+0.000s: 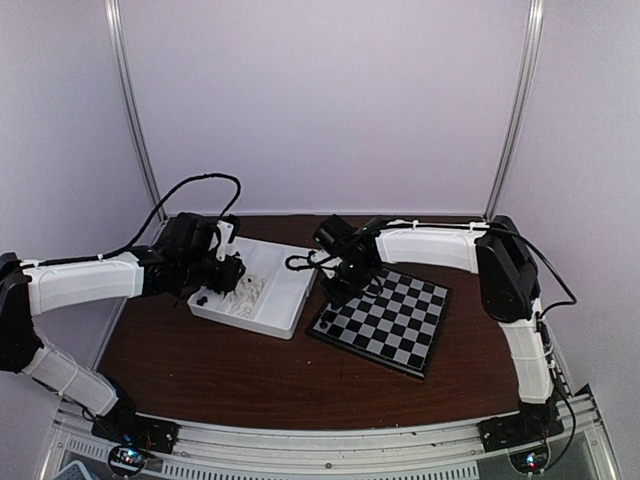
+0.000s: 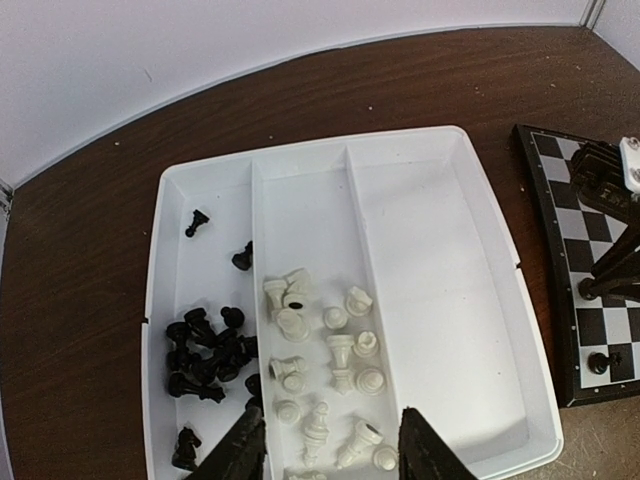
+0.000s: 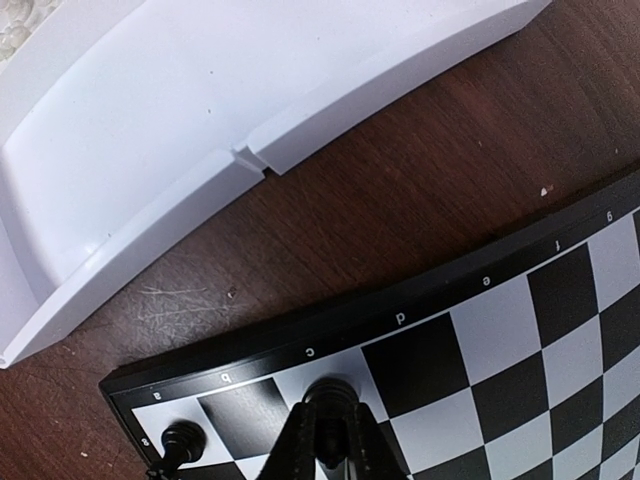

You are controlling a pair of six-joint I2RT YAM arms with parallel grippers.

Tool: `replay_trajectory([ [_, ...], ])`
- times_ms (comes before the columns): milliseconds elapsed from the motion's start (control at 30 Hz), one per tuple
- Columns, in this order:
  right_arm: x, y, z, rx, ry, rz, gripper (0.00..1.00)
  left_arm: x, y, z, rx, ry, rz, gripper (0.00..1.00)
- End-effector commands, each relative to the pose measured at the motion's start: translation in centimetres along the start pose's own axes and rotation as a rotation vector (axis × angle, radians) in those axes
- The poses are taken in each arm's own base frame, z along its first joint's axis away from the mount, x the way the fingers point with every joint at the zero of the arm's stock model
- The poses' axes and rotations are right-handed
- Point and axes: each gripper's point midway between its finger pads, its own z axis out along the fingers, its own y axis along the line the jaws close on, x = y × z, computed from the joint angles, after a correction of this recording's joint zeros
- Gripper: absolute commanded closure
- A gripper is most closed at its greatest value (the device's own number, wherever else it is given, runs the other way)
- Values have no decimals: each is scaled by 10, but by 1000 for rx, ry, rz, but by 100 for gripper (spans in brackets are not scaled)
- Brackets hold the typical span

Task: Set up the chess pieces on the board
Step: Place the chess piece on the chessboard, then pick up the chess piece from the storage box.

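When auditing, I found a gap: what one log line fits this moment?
left gripper: open over white pieces in tray | right gripper: shut on black piece on board | other black piece: corner square

Soft, even overhead light casts faint shadows; the white tray (image 2: 440, 300) nearly washes out, top view hazy, wrist views bowed at edges.

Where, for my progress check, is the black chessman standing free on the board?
Right wrist view, bottom left: the black plastic chessman stands on the checkered board's corner square, left of the right fingers.
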Motion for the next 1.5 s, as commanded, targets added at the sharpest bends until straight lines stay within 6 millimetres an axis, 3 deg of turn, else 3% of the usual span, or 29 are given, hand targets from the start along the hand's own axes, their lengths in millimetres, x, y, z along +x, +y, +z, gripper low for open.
replay_trajectory([
  [0, -4, 1, 8, 21, -4, -6, 88, -6, 4, -2, 1, -28, -22, 54],
  [200, -12, 1, -2, 21, -39, 1, 64, -5, 6, -3, -8, -22, -21, 53],
  [433, -33, 0, -39, 16, -175, 27, 54, -1, 20, -1, -61, 32, -51, 51],
  [867, -48, 7, -92, -60, -392, 76, 52, 19, 68, 20, -176, 236, -173, 52],
  [1267, -48, 12, -97, -103, -414, 97, 53, 16, 79, 62, -152, 377, -196, 64],
  [1467, -45, 12, -97, -105, -414, 95, 53, 17, 79, 83, -154, 433, -193, 65],
])
